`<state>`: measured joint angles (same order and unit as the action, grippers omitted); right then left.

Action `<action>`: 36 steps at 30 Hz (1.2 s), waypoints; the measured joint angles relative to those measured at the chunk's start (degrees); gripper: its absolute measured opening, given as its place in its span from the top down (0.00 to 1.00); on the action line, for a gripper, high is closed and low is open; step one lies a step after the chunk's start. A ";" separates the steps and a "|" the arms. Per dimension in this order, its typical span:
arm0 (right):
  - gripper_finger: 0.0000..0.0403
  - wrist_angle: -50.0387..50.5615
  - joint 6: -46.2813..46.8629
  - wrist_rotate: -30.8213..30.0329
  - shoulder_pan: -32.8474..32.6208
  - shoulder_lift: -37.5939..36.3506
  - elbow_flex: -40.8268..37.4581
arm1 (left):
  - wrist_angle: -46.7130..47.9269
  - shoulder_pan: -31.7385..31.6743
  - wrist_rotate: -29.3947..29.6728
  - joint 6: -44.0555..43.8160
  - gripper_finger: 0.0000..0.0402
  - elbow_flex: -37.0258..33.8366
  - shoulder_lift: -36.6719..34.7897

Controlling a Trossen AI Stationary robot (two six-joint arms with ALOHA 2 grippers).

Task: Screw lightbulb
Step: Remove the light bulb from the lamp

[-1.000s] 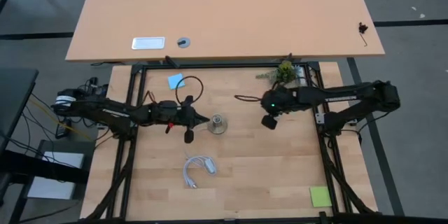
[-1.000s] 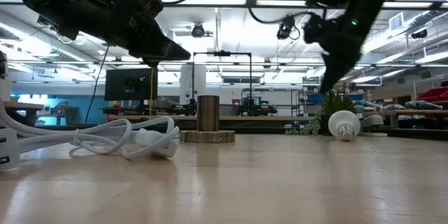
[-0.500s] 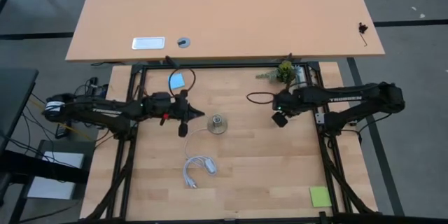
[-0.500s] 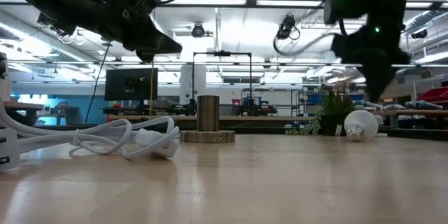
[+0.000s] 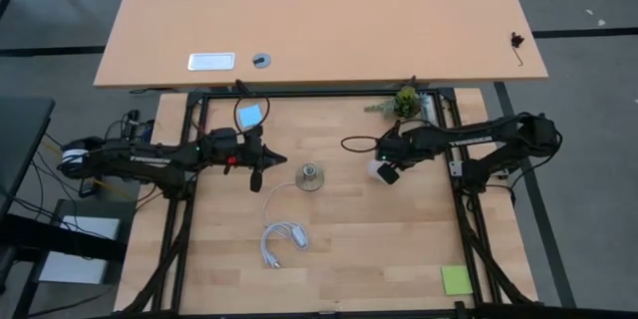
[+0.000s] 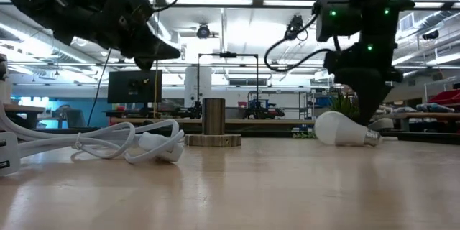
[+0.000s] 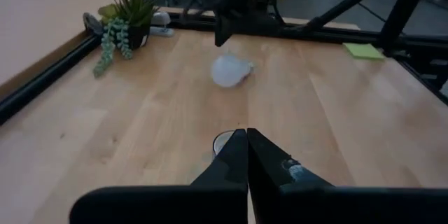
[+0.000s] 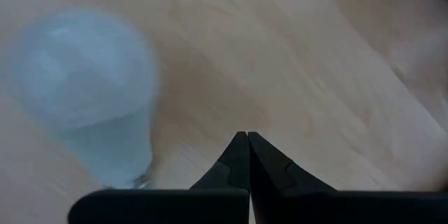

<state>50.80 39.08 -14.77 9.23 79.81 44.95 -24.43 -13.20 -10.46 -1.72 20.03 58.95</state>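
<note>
Lightbulb (image 5: 376, 168) lies on its side on the wooden tabletop (image 5: 349, 239), right of frame centre in the high view, loose, not held. In the low view it sits at right (image 6: 338, 129), globe toward frame left, silvery base toward frame right.

Right claw (image 5: 390, 173) is just beside the bulb, right of it in the high view; fingers pressed together, nothing between them. Right wrist view: the closed fingertips (image 8: 242, 140) meet at lower centre, bulb (image 8: 87, 84) blurred at upper left of that frame, apart from the tips. Low view has the right arm's claw (image 6: 365, 115) coming down just behind the bulb; contact can't be told.

Left claw (image 5: 261, 164) hovers left of centre in the high view, also pressed together and empty; closed tips (image 7: 245, 136) in the left wrist view. Low view puts it at upper left (image 6: 154, 50), above the tabletop.

Grey socket (image 5: 311, 176) stands upright at mid tabletop, between the two claws, with its white cord (image 5: 282, 239) bunched below it in the high view. Small potted plant (image 5: 405, 102) at the top edge of the tabletop, green sticky note (image 5: 456, 279) at lower right.
</note>
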 joint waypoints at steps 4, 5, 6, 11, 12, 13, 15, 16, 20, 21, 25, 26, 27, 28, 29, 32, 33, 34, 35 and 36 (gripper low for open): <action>0.99 -2.52 -1.81 3.20 -0.07 -1.79 0.03 | -1.32 -0.32 -0.25 -1.58 1.00 -1.87 -0.61; 0.99 -2.51 -2.37 5.03 -0.30 -2.65 0.04 | -1.16 -0.32 -0.33 -1.68 1.00 -2.18 -0.84; 0.99 -2.51 -3.04 6.88 -0.77 -3.45 0.04 | -1.30 -0.32 -0.36 -1.67 1.00 -2.41 -1.03; 0.99 -2.57 -7.92 10.83 -5.57 -5.68 -0.04 | -1.30 -0.32 -0.39 -1.60 1.00 -3.49 -2.66; 0.99 -2.74 -8.01 11.07 -6.49 -5.68 -0.41 | -1.06 -0.31 -0.39 -1.60 1.00 -3.52 -2.92; 0.99 -3.16 -7.77 11.47 -7.29 -5.64 -1.03 | -1.22 -0.30 -0.39 -1.58 1.00 -3.52 -3.06; 0.99 -5.72 -7.31 13.09 -8.63 -4.70 -2.43 | -0.93 -0.30 -0.39 -1.57 1.00 -3.52 -3.44; 0.99 -7.64 -7.28 13.38 -9.24 -4.01 -3.12 | -0.95 -0.30 -0.37 -1.57 1.00 -3.52 -3.51; 0.99 -15.43 -7.37 13.00 -10.41 -1.03 -4.04 | -1.07 -0.30 -0.37 -1.57 1.00 -3.52 -3.52; 0.99 -17.26 -7.78 12.82 -10.43 -0.45 -4.04 | -1.18 -0.30 -0.39 -1.57 1.00 -3.52 -3.53; 0.99 -25.39 -10.54 12.59 -10.03 1.73 -3.93 | -1.44 -0.30 -0.37 -1.52 1.00 -3.51 -3.51; 0.99 -27.85 -11.41 12.47 -9.68 2.23 -3.93 | -1.54 -0.30 -0.37 -1.42 1.00 -3.47 -3.51; 0.99 -30.22 -12.06 12.39 -9.19 2.78 -3.91 | -1.44 -0.30 -0.37 -1.36 1.00 -3.47 -3.51; 0.99 -32.63 -12.60 12.09 -8.64 3.27 -3.91 | -1.52 -0.30 -0.37 -1.27 1.00 -3.47 -3.51; 0.99 -34.85 -13.44 12.01 -8.18 3.63 -3.91 | -1.59 -0.30 -0.37 -1.21 1.00 -3.47 -3.51; 0.99 -35.19 -16.41 12.44 -7.15 3.47 -2.62 | -1.54 -0.30 -0.37 -1.20 1.00 -3.47 -3.51; 0.99 -33.09 -17.18 12.61 -6.95 2.83 -1.80 | -1.56 -0.30 -0.55 -1.20 1.00 -3.47 -3.64; 0.99 -30.55 -17.87 12.57 -6.86 2.07 -0.99 | -1.52 -0.30 -1.06 -1.19 1.00 -3.47 -3.76; 0.99 -28.27 -18.34 12.36 -6.84 1.39 -0.19 | -1.58 -0.30 -1.34 -1.18 1.00 -3.47 -3.88; 0.99 -26.24 -18.70 11.90 -6.84 0.82 0.37 | -1.58 -0.30 -1.47 -1.16 1.00 -3.47 -3.94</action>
<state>24.57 20.38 -2.88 2.39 80.63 45.32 -26.02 -13.50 -11.93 -2.87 16.56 55.01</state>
